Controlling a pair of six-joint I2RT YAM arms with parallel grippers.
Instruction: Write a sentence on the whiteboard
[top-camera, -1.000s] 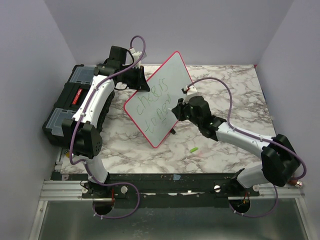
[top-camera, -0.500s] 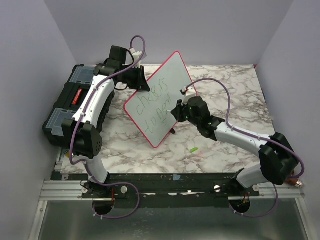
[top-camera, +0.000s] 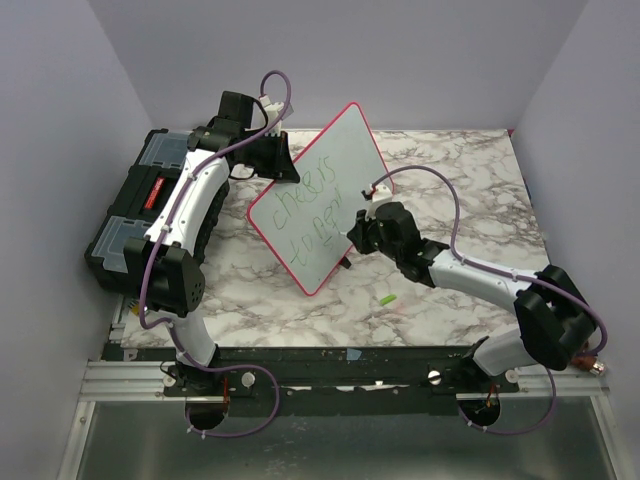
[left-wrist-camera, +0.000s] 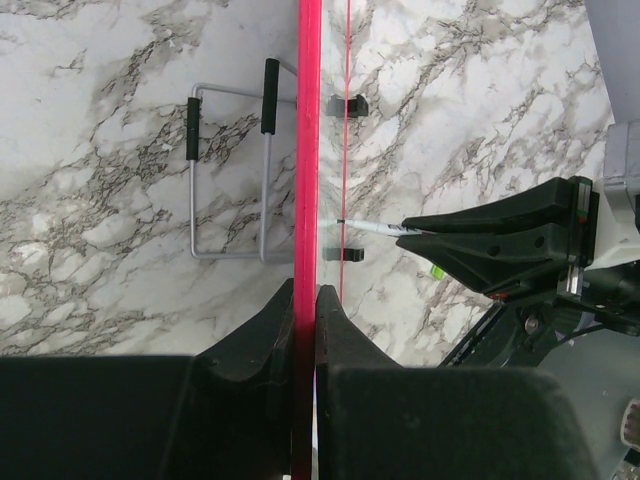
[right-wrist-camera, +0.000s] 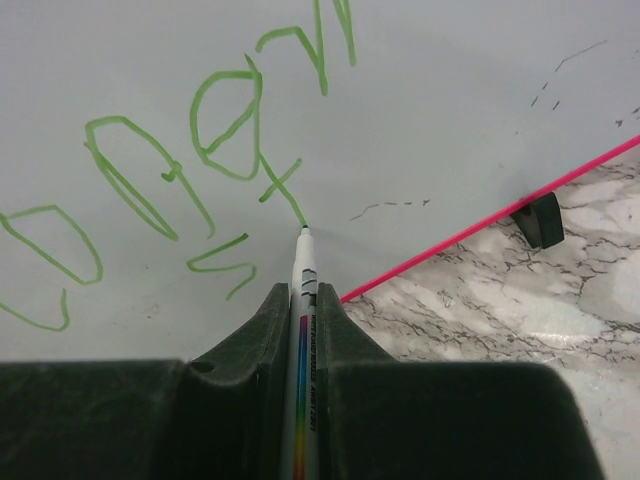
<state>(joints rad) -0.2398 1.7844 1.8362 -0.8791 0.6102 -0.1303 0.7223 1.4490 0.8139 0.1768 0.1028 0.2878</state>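
Marble tabletop (top-camera: 460, 180) underlies the whiteboard (top-camera: 345, 145), marker (right-wrist-camera: 303, 300) touching its green sentence (top-camera: 305, 203) starting "cheers".

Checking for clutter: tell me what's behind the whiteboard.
Behind the whiteboard the left wrist view shows a wire stand on the marble table; from above the board hides it.

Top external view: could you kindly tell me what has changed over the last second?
The right gripper, shut on the marker, slid slightly down the whiteboard toward the near edge, its tip on the second line of the sentence. Nothing was taken or released. The left gripper stayed clamped on the board's rim; the board, toolbox and small green piece kept their places.
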